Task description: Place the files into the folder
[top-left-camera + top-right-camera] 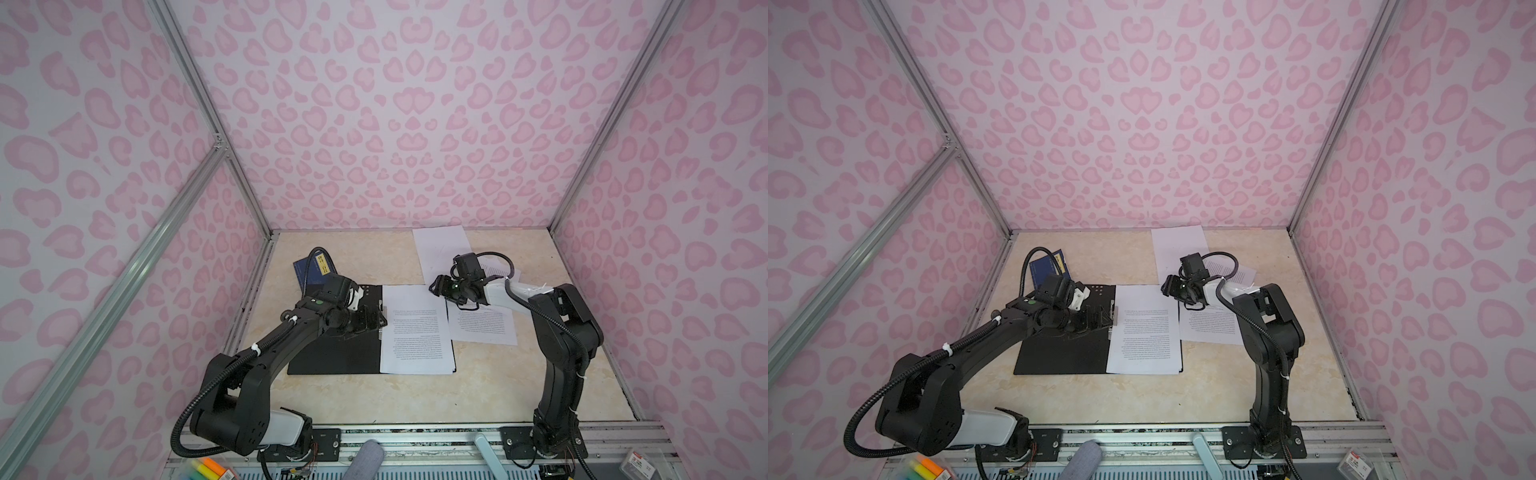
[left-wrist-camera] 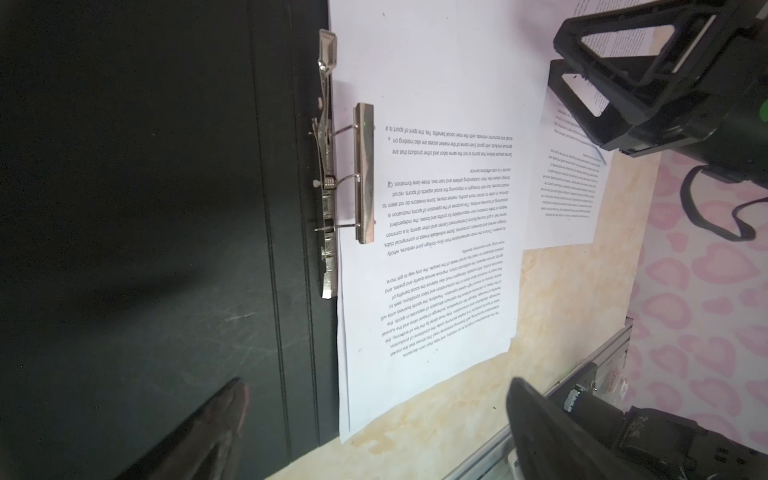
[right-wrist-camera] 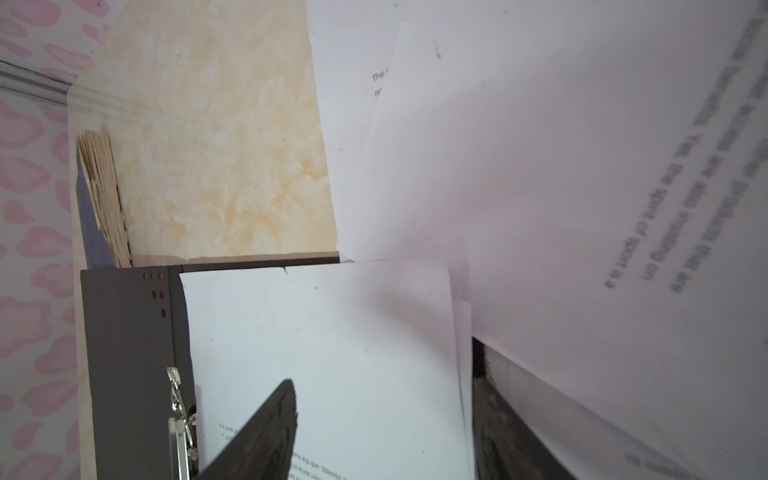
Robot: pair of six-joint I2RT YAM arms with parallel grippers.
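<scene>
The folder point(image 1: 332, 353) lies open and flat in both top views, black inside, with its metal clip point(image 2: 361, 174) along the spine. White printed files point(image 1: 415, 328) cover its right half. More files lie loose beside it point(image 1: 482, 328) and at the back point(image 1: 440, 249). My left gripper point(image 2: 374, 419) hovers open over the spine near the clip point(image 1: 382, 320). My right gripper point(image 1: 435, 286) hangs over the far right corner of the sheets in the folder, jaws apart. A blurred sheet point(image 3: 582, 187) lies close over its right finger point(image 3: 498, 415).
A small dark-blue booklet point(image 1: 309, 270) with a yellow label lies behind the folder's left half. Pink patterned walls close in three sides. Highlighters point(image 1: 208, 467) and a small box point(image 1: 640, 465) sit beyond the front rail.
</scene>
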